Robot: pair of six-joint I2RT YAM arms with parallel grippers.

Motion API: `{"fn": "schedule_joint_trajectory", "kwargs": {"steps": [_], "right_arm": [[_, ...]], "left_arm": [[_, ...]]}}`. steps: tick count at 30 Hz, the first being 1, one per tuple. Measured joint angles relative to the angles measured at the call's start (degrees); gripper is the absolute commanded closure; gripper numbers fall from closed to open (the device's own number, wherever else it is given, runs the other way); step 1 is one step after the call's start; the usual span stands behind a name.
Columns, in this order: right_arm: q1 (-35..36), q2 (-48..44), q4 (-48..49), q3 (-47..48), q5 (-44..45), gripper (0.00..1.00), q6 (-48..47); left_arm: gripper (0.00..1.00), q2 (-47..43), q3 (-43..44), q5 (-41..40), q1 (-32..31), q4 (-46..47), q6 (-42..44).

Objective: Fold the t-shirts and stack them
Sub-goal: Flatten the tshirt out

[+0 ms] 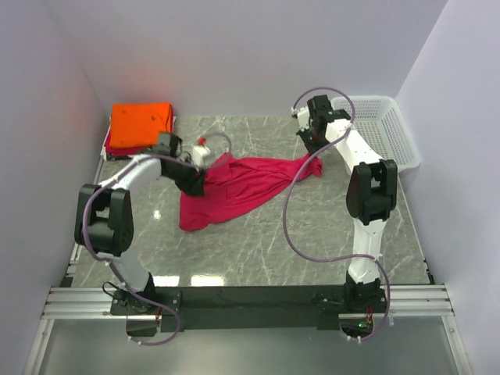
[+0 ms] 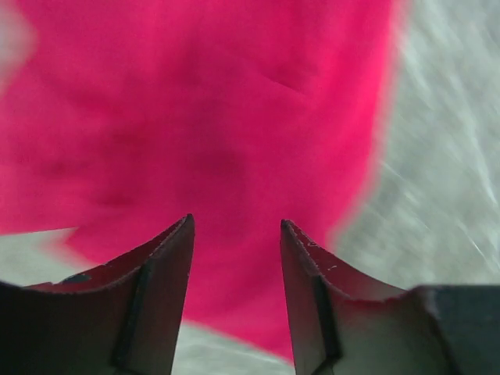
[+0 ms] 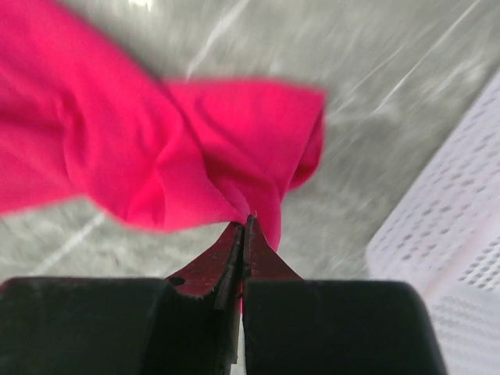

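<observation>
A crimson-pink t-shirt [image 1: 234, 187] lies crumpled and stretched across the middle of the marble table. My left gripper [image 1: 195, 178] hovers over its left part. In the left wrist view this gripper [image 2: 236, 223] is open, the pink cloth [image 2: 195, 117] lies below, and nothing is between the fingers. My right gripper [image 1: 312, 153] is at the shirt's right end. In the right wrist view that gripper [image 3: 248, 219] is shut on a pinch of the pink fabric [image 3: 117, 148]. Folded t-shirts, bright orange [image 1: 141, 121] on top with red beneath, are stacked at the back left corner.
A white mesh basket [image 1: 387, 129] stands at the back right, close to the right arm, and its wall [image 3: 461, 250] shows in the right wrist view. White walls enclose the table on the left, back and right.
</observation>
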Motion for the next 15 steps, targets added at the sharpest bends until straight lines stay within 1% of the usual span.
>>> {"fn": "schedule_joint_trajectory", "kwargs": {"steps": [3,4,5,7,8,9,11,13,15], "right_arm": [[-0.1,1.1,1.2,4.7,-0.3,1.0,1.7],[-0.1,0.9,1.8,5.4,-0.6,1.0,2.1],[-0.1,0.3,3.0,5.6,-1.0,1.0,2.7],[-0.1,-1.0,4.5,5.2,-1.7,1.0,3.8],[-0.1,-1.7,5.4,4.7,-1.9,1.0,4.4],[-0.1,-2.5,6.1,4.3,-1.9,1.0,5.0],[-0.1,-3.7,7.0,4.3,-1.9,1.0,6.2],[-0.1,-3.9,7.1,5.3,-1.9,1.0,7.4],[-0.1,-3.7,6.7,6.9,-1.7,1.0,8.3]], "left_arm": [[0.45,-3.4,-7.0,-0.3,-4.4,-0.8,2.0],[0.47,-4.2,-8.7,-0.6,-5.2,-0.7,2.6],[0.55,-4.8,-10.2,-1.4,-5.5,-0.5,3.1],[0.66,-5.0,-12.5,-3.8,-5.3,0.6,4.6],[0.78,-4.9,-13.4,-4.9,-5.1,0.9,5.5],[0.83,-4.9,-14.1,-6.0,-4.9,1.2,6.3],[0.92,-4.9,-16.1,-8.2,-4.3,1.4,9.4],[0.96,-4.9,-17.4,-9.1,-3.4,0.9,12.6],[0.96,-5.1,-17.4,-8.7,-1.7,-1.2,17.1]]}}
